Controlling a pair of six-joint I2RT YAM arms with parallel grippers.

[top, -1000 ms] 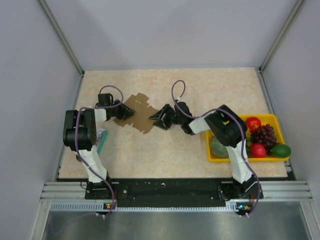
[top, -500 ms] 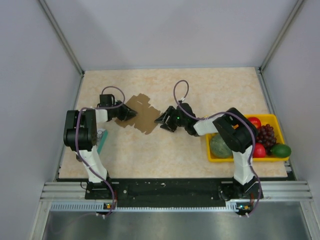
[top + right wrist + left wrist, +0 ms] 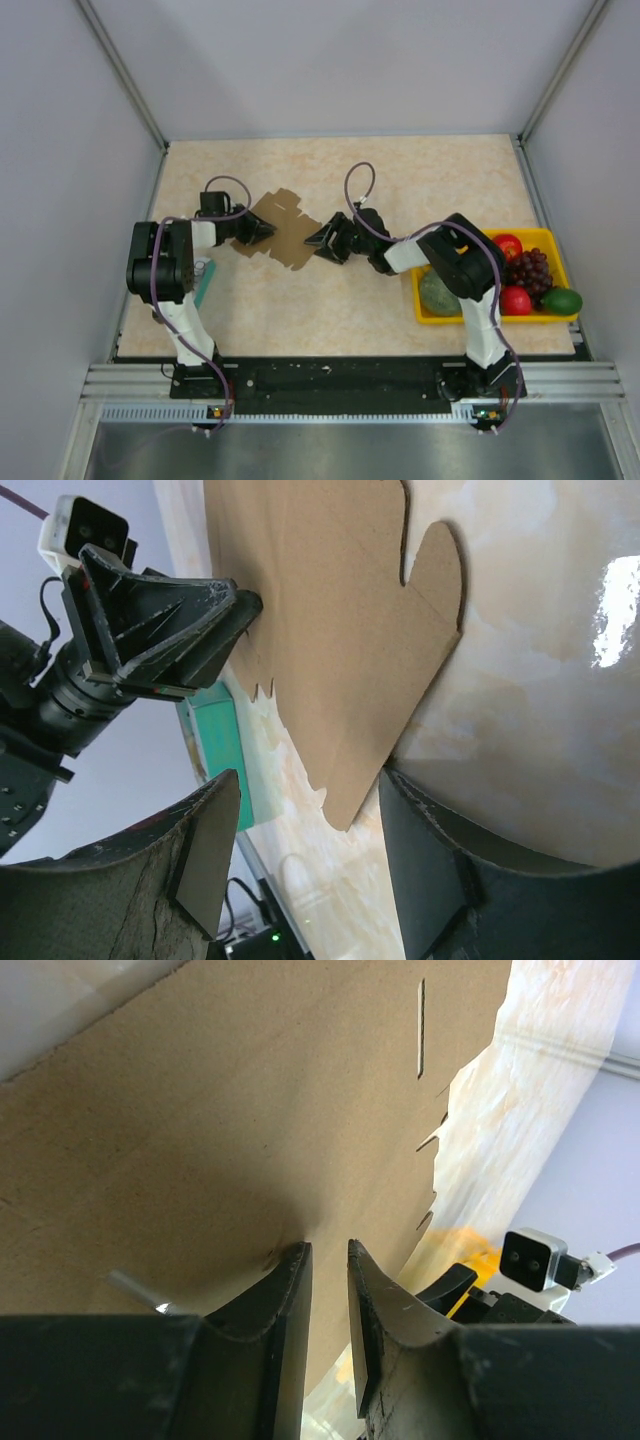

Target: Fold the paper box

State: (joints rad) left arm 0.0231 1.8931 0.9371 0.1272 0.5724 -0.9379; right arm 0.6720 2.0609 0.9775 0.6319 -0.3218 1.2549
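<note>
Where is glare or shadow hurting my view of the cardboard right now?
Right wrist: white glare on the table at far right, clear of the paper box, whose edges read sharp. Left wrist: a dark shadow on the box just ahead of the jaws. Top external: even light, no glare.

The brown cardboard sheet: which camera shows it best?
The top external view: only there is the paper box seen almost whole, with its outline, on the table. The left wrist view shows a close patch of its surface with a slit and a notched edge. The right wrist view shows one end with a rounded flap.
</note>
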